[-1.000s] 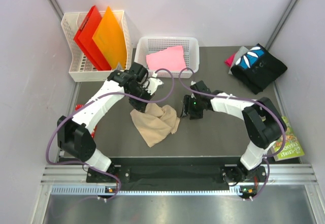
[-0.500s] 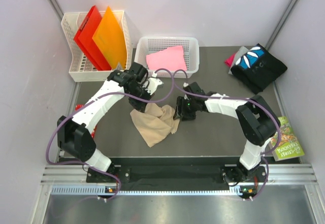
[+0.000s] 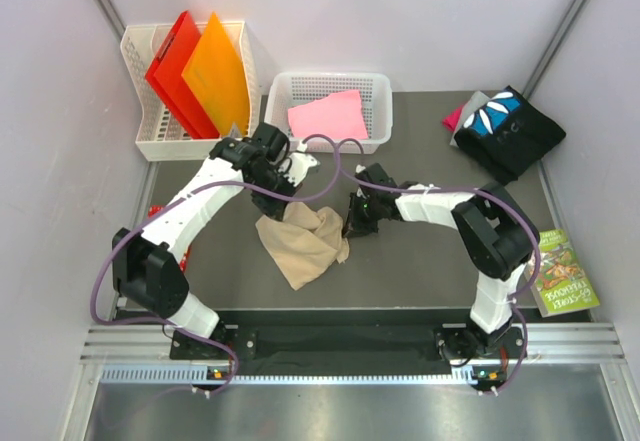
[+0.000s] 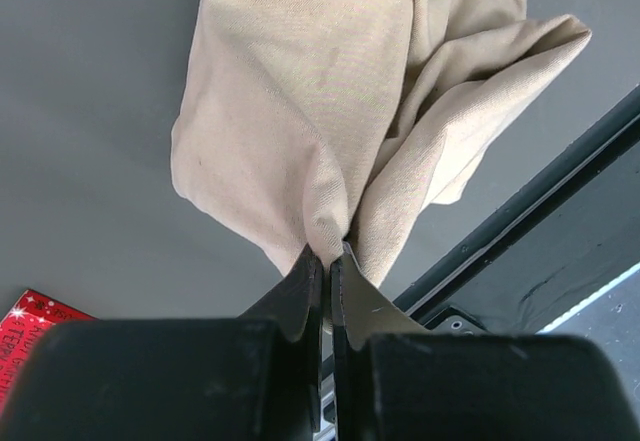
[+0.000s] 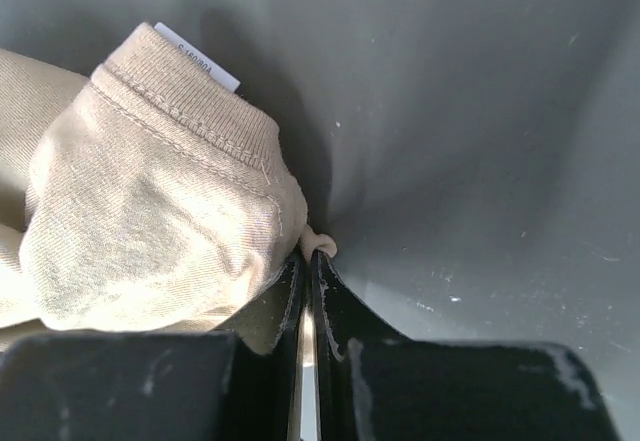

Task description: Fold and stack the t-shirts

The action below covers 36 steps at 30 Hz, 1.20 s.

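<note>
Pinching tan t-shirt (image 3: 305,244): left tool (image 4: 328,256), seemingly right tool (image 5: 308,253).

A robotics lab test cell: 2 arms, the left arm (image 3: 190,216) and the right arm (image 3: 485,236), bolted to an aluminium rail (image 3: 350,346) at 6 o'clock. Plain pale walls (image 3: 400,21) box in a dark work mat (image 3: 420,271). White mesh baskets are staged at 11 o'clock (image 3: 165,148) and 12 o'clock (image 3: 330,81).
</note>
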### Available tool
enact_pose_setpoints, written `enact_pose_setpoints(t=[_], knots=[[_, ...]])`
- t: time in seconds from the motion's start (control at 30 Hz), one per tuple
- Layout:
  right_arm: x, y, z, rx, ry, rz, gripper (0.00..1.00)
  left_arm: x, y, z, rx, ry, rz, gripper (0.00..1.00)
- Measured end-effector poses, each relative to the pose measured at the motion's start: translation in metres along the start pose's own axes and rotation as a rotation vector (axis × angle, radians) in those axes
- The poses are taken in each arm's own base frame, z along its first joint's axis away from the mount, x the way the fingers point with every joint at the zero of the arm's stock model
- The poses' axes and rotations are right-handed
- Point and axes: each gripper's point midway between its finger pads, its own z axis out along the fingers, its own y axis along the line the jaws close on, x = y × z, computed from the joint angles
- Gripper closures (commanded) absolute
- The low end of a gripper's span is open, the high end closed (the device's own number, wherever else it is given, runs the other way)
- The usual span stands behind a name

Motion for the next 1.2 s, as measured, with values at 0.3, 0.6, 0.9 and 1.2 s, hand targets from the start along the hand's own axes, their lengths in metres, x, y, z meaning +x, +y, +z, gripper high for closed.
enact_pose_setpoints(t=[0.3, 0.6, 0.9, 1.2], knots=[[-0.02, 0.018, -0.053, 0.065, -0.087, -0.068, 1.0, -0.001, 0.015, -0.009, -0.05, -0.007, 0.001, 1.0], [-0.053, 0.119, -0.277, -0.201, -0.598, -0.218, 1.0, -0.062, 0.047, -0.11, -0.275, -0.264, 0.074, 1.0], [0.011, 0.081, -0.346, -0.241, -0.669, -0.163, 1.0, -0.012, 0.012, -0.184, -0.361, -0.397, 0.13, 1.0], [0.034, 0.042, -0.35, -0.106, -0.614, -0.1, 1.0, 0.034, -0.009, -0.176, -0.301, -0.311, 0.097, 1.0]])
